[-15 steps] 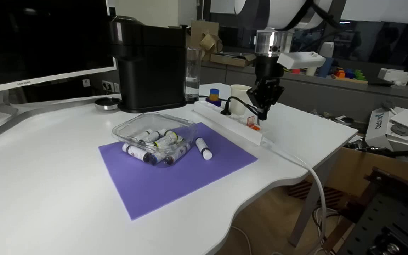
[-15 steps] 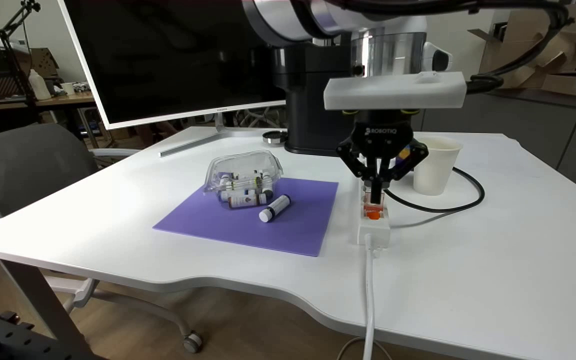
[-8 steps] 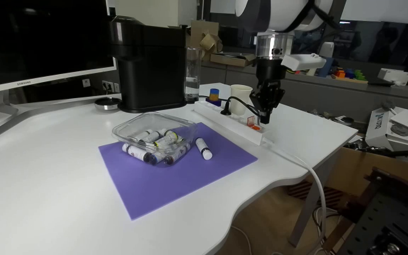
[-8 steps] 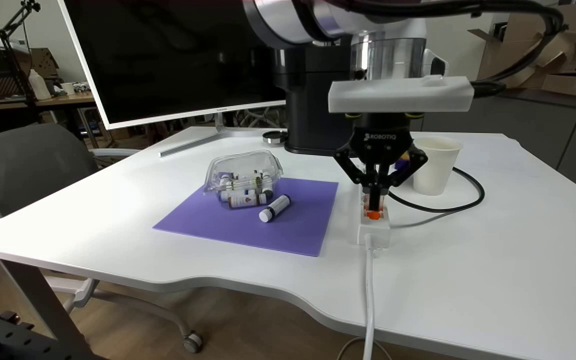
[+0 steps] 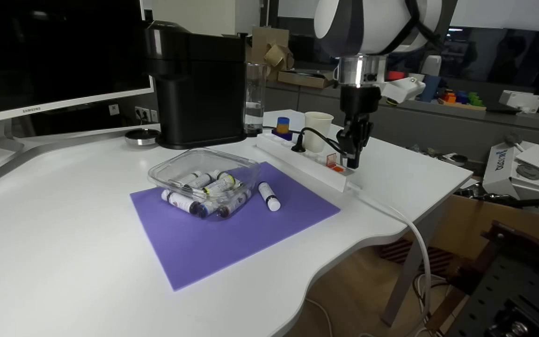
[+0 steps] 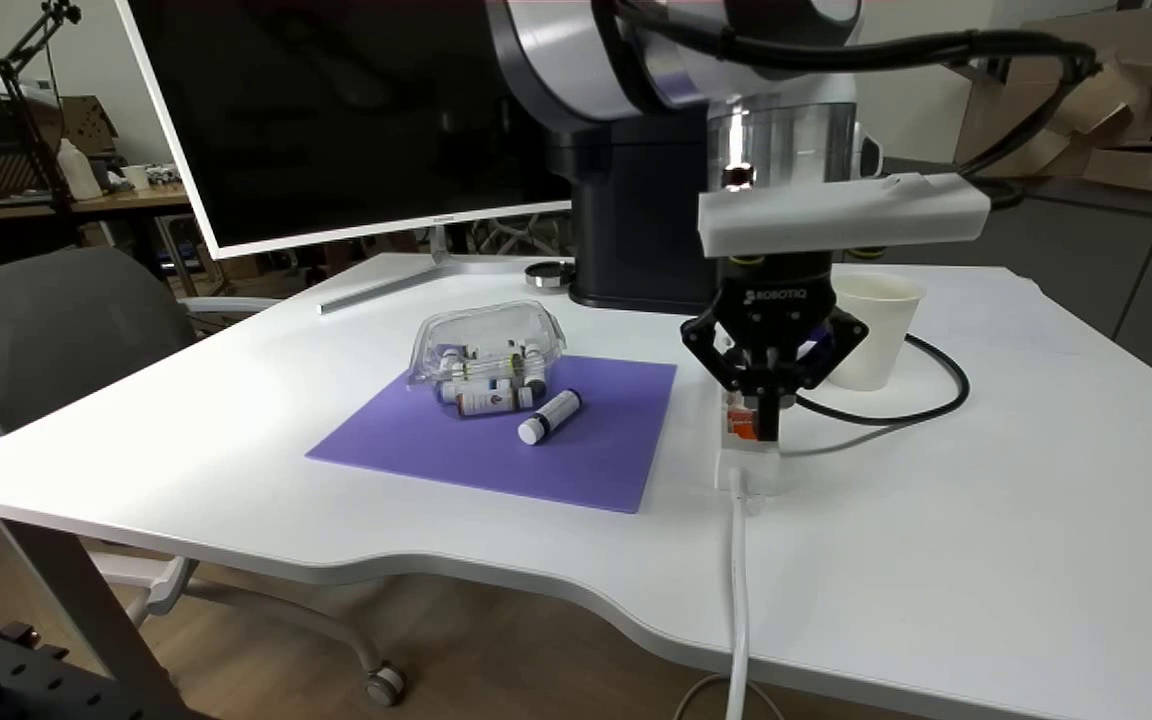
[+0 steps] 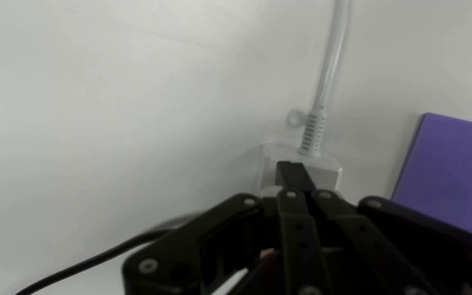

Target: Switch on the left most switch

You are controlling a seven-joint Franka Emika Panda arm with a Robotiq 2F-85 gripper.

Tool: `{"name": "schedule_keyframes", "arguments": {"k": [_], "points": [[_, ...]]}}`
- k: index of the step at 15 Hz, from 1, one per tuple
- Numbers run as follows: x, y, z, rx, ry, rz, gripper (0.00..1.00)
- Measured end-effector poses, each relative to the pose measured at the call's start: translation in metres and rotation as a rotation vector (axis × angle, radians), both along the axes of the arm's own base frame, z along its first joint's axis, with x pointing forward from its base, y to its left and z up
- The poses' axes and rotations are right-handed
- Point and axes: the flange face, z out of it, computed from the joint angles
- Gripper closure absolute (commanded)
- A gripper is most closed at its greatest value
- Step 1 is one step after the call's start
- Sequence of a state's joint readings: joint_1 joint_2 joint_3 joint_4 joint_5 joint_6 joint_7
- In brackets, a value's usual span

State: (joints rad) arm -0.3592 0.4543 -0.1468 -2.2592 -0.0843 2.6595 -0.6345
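As seen around the white power strip (image 5: 300,162), a white table (image 5: 73,243) reaching past it on every flank. Dark-screened monitor (image 6: 336,110) well apart from the strip. Robot arm (image 5: 382,28) high above the near end of the strip. Tall black appliance (image 5: 199,89) beyond the strip's far end. Purple mat (image 5: 222,252), flat, along one long flank of the strip, near but apart. White cord (image 6: 739,600) out of the strip's near end, trailing over the table edge. Clear plastic container (image 5: 206,161) on the mat, apart from the strip, showing several markers (image 5: 220,185) through its walls. Gripper (image 6: 767,432) pointing down over the strip's near end, pressed together at the black fingertips (image 7: 295,177). Cannot judge contact with the strip. White cup (image 6: 881,345) just beside the strip, on the flank away from the mat. Loose marker (image 5: 269,196) on the mat, nearer the strip than the container. Black plug (image 5: 299,145) seated about midway along the strip. Translucent reddish piece (image 5: 331,159) upright on the strip, near end. Beside it, in the strip's top, the red-orange rocker switch (image 5: 338,169), just next to the fingertips in both exterior views. Cannot tell on from off.
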Motion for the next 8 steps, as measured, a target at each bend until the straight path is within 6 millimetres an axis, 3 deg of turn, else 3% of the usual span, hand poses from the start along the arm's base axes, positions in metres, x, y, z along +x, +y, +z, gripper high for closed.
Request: {"name": "schedule_keyframes", "arguments": {"k": [8], "points": [[0.015,0.006,-0.003,-0.019,-0.111,0.068,1.0]]}}
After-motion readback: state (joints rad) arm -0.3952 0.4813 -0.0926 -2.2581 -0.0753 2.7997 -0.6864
